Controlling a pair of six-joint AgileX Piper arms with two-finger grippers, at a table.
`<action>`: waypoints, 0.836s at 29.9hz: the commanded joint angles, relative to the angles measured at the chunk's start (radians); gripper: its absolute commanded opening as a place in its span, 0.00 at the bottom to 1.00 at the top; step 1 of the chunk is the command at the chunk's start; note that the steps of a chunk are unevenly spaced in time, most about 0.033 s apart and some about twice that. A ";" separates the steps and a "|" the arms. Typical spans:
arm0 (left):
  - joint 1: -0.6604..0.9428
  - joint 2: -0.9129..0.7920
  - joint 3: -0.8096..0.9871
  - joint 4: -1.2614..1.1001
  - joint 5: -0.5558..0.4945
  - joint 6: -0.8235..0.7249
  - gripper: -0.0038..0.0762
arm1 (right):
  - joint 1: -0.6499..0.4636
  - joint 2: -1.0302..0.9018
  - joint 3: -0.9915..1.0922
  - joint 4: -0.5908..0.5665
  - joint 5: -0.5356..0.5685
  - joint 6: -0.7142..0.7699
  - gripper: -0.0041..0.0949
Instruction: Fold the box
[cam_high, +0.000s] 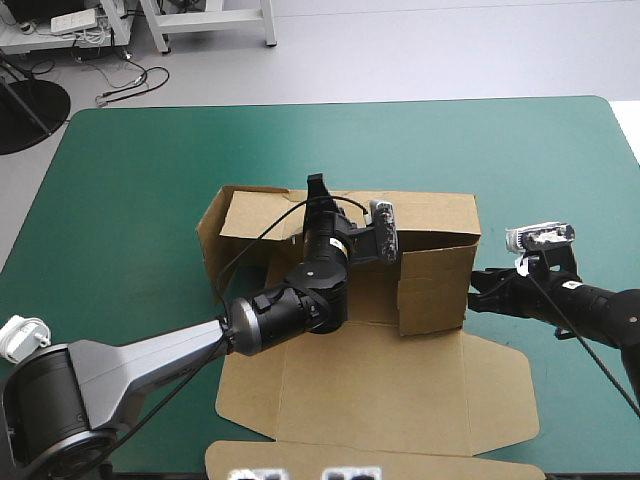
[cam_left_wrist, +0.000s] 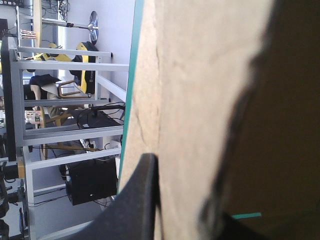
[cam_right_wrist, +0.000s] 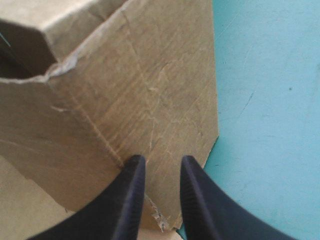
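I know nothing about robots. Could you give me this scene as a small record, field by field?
Surface: table with a teal-green cover
Object: brown box, a cut sheet of board
Box state: walls partly raised, top open, lid lying flat toward the table's near edge
Left hand: reaches across the inside of the box, shut on its far wall
Right hand: at the box's right wall, black fingers a little open and opening
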 joint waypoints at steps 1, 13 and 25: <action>-0.013 0.008 0.021 -0.216 0.024 -0.020 0.04 | 0.002 -0.017 -0.041 0.030 0.045 -0.043 0.41; -0.013 0.008 0.021 -0.189 0.033 -0.020 0.04 | 0.002 -0.017 -0.041 0.027 0.063 -0.083 0.41; -0.013 0.008 0.021 -0.189 0.021 -0.016 0.04 | 0.002 0.128 -0.039 0.181 -0.113 -0.210 0.34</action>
